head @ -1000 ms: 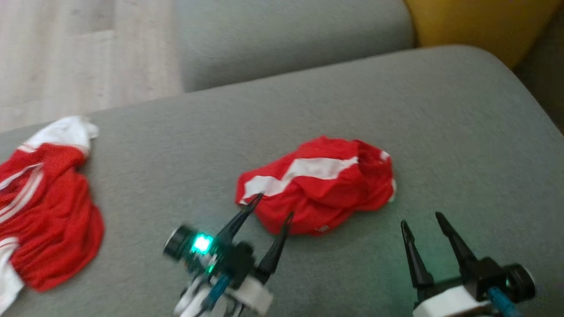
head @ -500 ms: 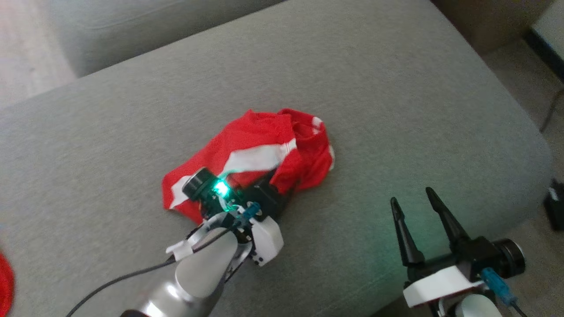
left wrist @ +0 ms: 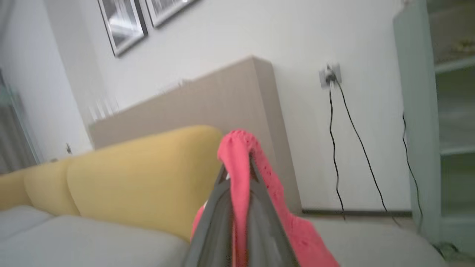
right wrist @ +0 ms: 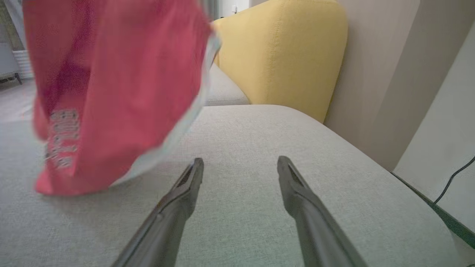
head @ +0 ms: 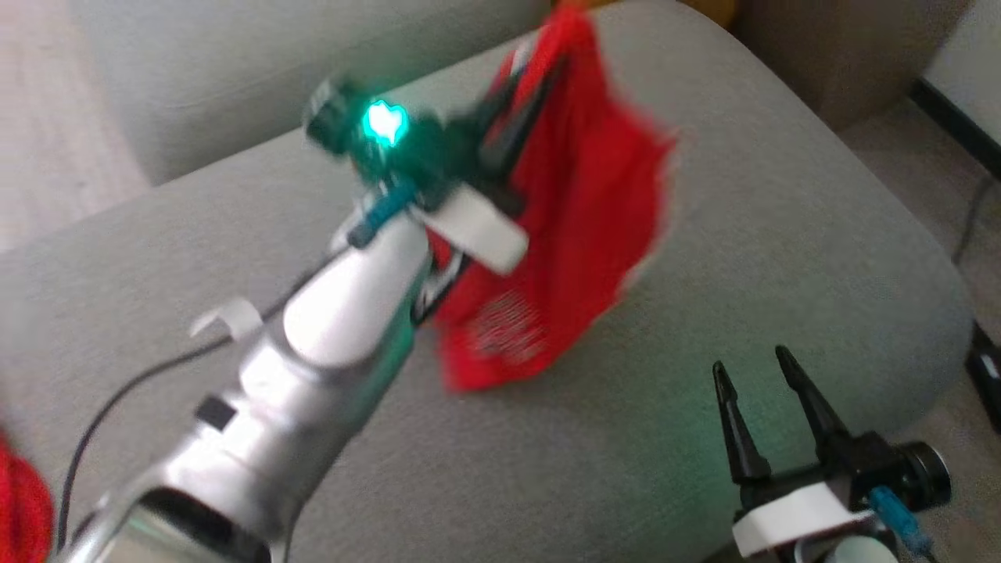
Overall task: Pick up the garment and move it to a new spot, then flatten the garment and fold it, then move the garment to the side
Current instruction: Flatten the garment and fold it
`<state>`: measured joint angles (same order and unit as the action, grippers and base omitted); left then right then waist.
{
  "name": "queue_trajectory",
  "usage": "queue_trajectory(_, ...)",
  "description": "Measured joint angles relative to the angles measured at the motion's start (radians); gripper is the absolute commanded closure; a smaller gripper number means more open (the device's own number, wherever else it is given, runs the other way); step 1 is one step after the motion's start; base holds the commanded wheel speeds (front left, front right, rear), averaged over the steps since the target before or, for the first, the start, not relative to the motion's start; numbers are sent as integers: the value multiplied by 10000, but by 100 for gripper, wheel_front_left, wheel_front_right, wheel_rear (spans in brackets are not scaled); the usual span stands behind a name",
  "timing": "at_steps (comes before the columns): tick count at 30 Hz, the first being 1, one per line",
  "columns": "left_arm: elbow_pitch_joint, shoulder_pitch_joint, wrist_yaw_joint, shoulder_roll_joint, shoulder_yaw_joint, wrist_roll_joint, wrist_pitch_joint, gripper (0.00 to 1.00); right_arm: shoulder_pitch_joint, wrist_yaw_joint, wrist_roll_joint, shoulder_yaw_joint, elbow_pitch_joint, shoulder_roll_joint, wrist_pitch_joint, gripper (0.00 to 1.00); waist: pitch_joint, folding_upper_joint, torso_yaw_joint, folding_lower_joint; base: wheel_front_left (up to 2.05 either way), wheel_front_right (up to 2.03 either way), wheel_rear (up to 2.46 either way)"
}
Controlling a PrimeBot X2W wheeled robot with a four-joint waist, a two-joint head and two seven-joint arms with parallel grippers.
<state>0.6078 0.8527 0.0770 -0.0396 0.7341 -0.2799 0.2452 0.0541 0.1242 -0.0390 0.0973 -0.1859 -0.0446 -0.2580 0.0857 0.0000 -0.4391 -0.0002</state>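
L gripper (head: 538,77) – jaws clamped on the red garment (head: 594,203) – holds it up, hanging over grey sofa seat (head: 782,234); R gripper (head: 747,361) at near right, jaws spread open, empty.

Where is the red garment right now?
In the head view the red garment hangs from the shut left gripper over the middle of the grey sofa cushion, up and left of the open right gripper.
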Motion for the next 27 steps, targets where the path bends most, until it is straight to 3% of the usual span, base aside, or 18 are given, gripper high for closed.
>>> queue_trajectory(3, -869, 675, -320, 90, -516, -412, 111, 100, 242, 0, -84, -86, -4, 0, 0, 0, -223, 0, 441, 0, 0, 0, 0)
queue_trajectory(6, -1707, 221, -508, -6, -1200, -771, 128, 100, 363, 0, -142, -194, 23, 0, 0, 0, -421, 0, 1227, 0, 0, 0, 0)
queue_trajectory(15, -1149, -6435, -504, -1154, -1517, -1488, 92, 100, 404, 0, -163, -451, 111, 10, 0, 0, -557, 0, 3062, 0, 0, 0, 0)
queue_trajectory(24, -1386, -7240, -619, -805, -2604, -719, 82, 100, 462, 0, -328, -688, 40, 6, 0, 0, -656, 0, 4194, 2, 0, 0, 0)
queue_trajectory(25, -1570, -7315, -755, -773, -2796, -571, 82, 81, 489, 0, -328, -686, 35, 8, 0, 0, -700, 0, 4262, 2, 0, 0, 0)
queue_trajectory(26, -1810, -7416, -895, -725, -3010, -407, 82, 0, 540, 0, -328, -690, 23, 8, 0, 0, -748, 0, 4325, 2, 0, 0, 0)
queue_trajectory(27, -2044, -7523, -1064, -662, -3258, -263, 84, 0, 598, 0, -328, -694, 2, 8, 0, 0, -797, 0, 4382, 1, 0, 0, 0)
